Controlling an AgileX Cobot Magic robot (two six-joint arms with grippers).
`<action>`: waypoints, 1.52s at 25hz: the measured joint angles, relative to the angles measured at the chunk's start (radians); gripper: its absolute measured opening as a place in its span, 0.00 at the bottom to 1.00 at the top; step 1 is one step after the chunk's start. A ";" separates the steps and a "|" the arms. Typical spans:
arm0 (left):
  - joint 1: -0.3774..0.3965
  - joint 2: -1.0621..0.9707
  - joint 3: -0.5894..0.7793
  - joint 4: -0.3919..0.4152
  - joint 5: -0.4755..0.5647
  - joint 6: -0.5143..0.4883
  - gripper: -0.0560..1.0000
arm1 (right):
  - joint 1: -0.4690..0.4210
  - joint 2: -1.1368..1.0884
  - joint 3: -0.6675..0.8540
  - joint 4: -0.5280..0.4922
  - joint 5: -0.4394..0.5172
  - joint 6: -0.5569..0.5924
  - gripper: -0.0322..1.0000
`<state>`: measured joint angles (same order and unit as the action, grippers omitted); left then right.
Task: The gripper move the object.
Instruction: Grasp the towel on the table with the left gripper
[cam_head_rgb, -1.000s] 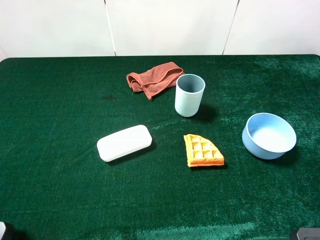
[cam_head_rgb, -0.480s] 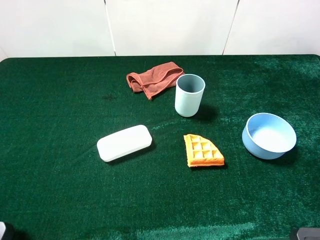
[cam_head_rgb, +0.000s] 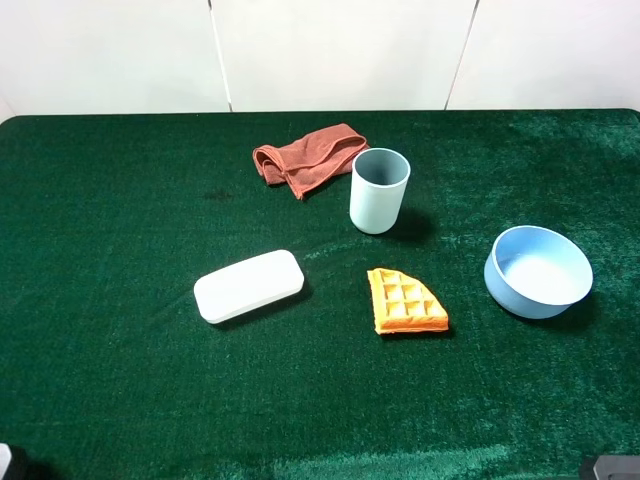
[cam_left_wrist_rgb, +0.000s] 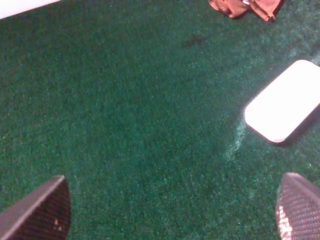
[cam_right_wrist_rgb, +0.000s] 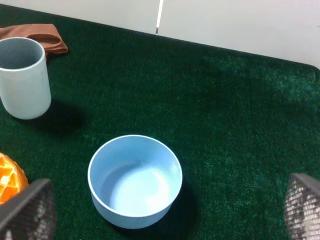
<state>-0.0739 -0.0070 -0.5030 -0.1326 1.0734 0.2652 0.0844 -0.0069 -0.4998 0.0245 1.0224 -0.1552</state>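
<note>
On the green cloth table (cam_head_rgb: 120, 200) lie a white oblong case (cam_head_rgb: 249, 285), an orange waffle wedge (cam_head_rgb: 404, 302), a pale blue cup (cam_head_rgb: 379, 190), a light blue bowl (cam_head_rgb: 538, 271) and a crumpled rust-red towel (cam_head_rgb: 308, 158). My left gripper (cam_left_wrist_rgb: 172, 200) is open and empty, high over bare cloth, with the case (cam_left_wrist_rgb: 283, 101) ahead and to one side. My right gripper (cam_right_wrist_rgb: 167, 210) is open and empty, hovering high up, well short of the bowl (cam_right_wrist_rgb: 134, 179). The cup (cam_right_wrist_rgb: 23, 77) and a bit of the waffle (cam_right_wrist_rgb: 10, 184) also show in the right wrist view.
A white panelled wall (cam_head_rgb: 330, 50) stands behind the table's far edge. The towel (cam_left_wrist_rgb: 246, 7) lies at the edge of the left wrist view. Only slivers of both arms show at the bottom corners of the high view.
</note>
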 joint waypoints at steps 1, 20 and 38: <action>0.000 0.000 0.000 0.000 0.000 0.000 0.82 | 0.000 0.000 0.000 0.000 0.000 0.000 0.70; 0.000 0.307 -0.113 -0.018 -0.037 0.041 0.82 | 0.000 0.000 0.000 0.000 0.000 0.000 0.70; -0.145 1.182 -0.558 -0.017 -0.253 0.209 0.82 | 0.000 0.000 0.000 0.000 0.000 0.000 0.70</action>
<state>-0.2185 1.1750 -1.0613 -0.1494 0.8208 0.4746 0.0844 -0.0069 -0.4998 0.0245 1.0224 -0.1552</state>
